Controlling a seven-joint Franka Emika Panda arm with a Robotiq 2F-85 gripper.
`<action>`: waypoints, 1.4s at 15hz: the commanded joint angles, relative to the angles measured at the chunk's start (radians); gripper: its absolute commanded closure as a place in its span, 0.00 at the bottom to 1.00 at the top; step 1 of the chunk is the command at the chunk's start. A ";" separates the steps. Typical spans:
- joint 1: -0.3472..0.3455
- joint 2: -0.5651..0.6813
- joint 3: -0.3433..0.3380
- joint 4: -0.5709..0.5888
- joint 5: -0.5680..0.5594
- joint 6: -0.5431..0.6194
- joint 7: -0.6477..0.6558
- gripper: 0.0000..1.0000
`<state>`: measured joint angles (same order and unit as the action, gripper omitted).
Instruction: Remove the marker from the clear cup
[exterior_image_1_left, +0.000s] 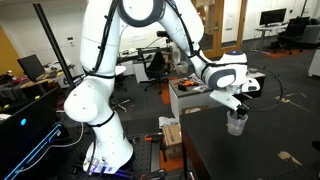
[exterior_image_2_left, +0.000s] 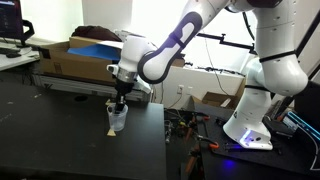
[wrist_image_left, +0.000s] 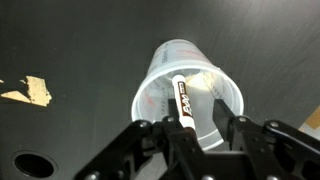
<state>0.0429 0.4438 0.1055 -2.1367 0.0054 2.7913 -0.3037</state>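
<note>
The clear cup (wrist_image_left: 158, 62) stands upright on the dark table, seen from above in the wrist view. It also shows in both exterior views (exterior_image_1_left: 236, 124) (exterior_image_2_left: 117, 121). The marker (wrist_image_left: 182, 98), white with a dark label, stands tilted inside the cup with its top end up towards the camera. My gripper (wrist_image_left: 200, 126) is right over the cup's mouth, fingers reaching down on either side of the marker. The marker's top lies against one finger, with a gap to the other finger. The gripper is open. In the exterior views the gripper's fingertips are just inside the cup's mouth.
Torn tape scraps (wrist_image_left: 28, 92) and a round hole (wrist_image_left: 32, 162) mark the dark table. A large cardboard box (exterior_image_2_left: 78, 55) with a blue sheet stands behind the table. The table edge (exterior_image_2_left: 165, 140) drops towards the robot base, with cables on the floor.
</note>
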 joint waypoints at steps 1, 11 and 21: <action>-0.006 0.015 -0.001 0.005 -0.034 0.042 0.024 0.58; -0.012 0.035 0.004 0.008 -0.034 0.125 0.027 0.65; -0.006 0.035 -0.006 0.057 -0.040 0.098 0.039 0.95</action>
<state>0.0379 0.4723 0.1055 -2.1009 0.0005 2.8901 -0.3037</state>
